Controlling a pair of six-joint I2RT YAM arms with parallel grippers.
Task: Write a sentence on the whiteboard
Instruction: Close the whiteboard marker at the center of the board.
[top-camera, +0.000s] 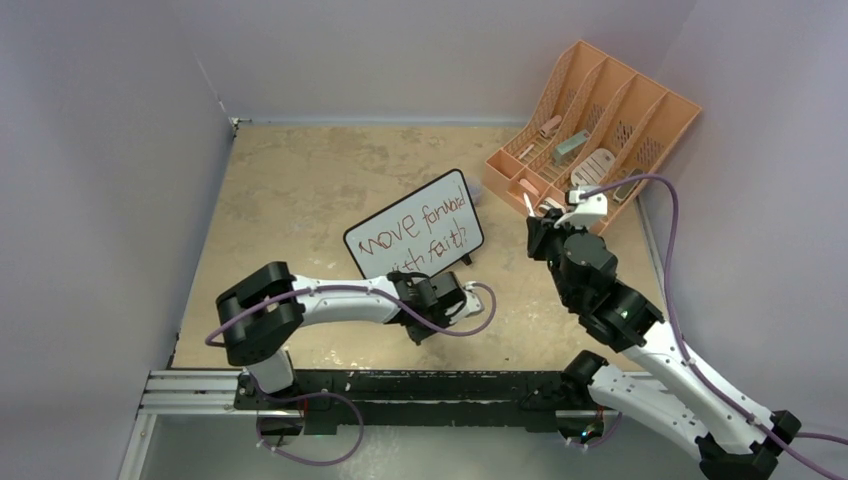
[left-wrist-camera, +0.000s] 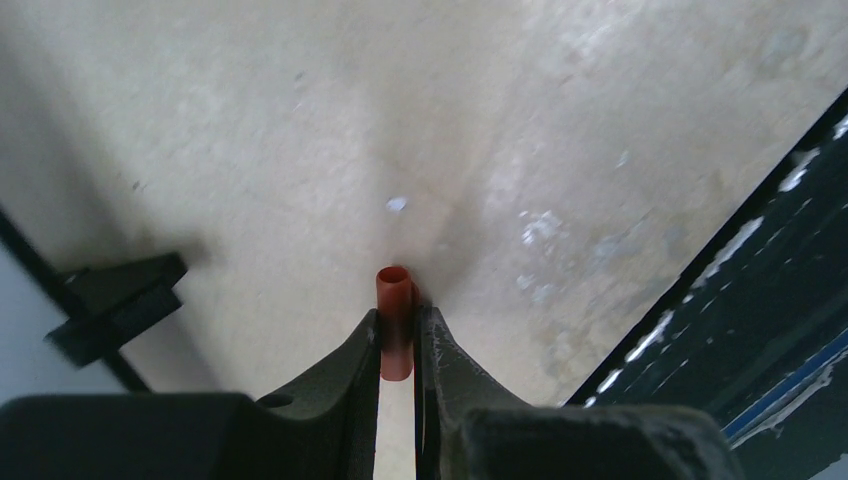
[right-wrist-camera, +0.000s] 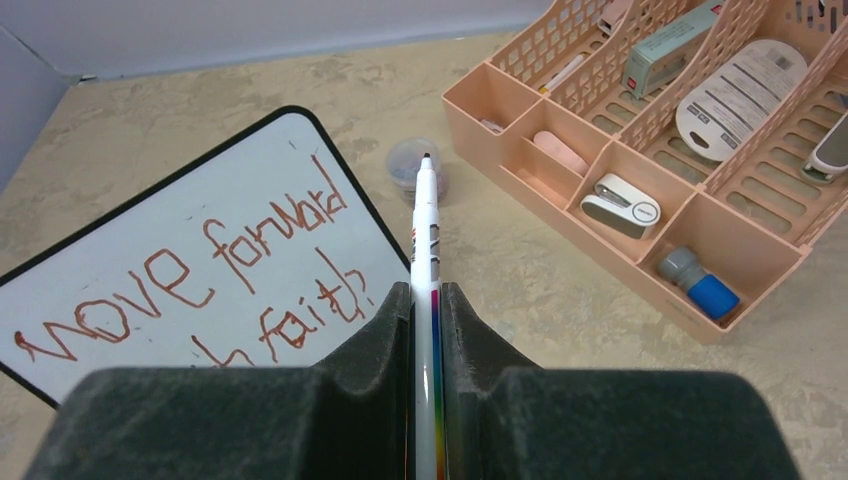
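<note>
Two pincers, one thing in each.

Left pincer (left-wrist-camera: 398, 318): fingers pressed onto one red marker cap (left-wrist-camera: 394, 298), open end pointing away from the pincer, low over the bare counter (left-wrist-camera: 300, 130). One black foot (left-wrist-camera: 118, 300) of the board sits just left of this pincer.

Right pincer (right-wrist-camera: 427, 292): fingers pinched on one white marker (right-wrist-camera: 426, 225), uncapped, dark tip pointing forward and off the board.

One whiteboard (right-wrist-camera: 180, 270) stands propped on the counter, ahead and to the left of the right pincer and just beyond the left one. Two lines of red writing on it: "move forward" above, "with faith" below.

One peach slotted organizer (right-wrist-camera: 520, 100) ahead and to the right of the right pincer. One white stapler (right-wrist-camera: 620, 203) and one blue-and-grey item (right-wrist-camera: 700, 283) lie in its front compartments.

One small clear round pot (right-wrist-camera: 412, 160) sits past the marker tip, between board and organizer.
</note>
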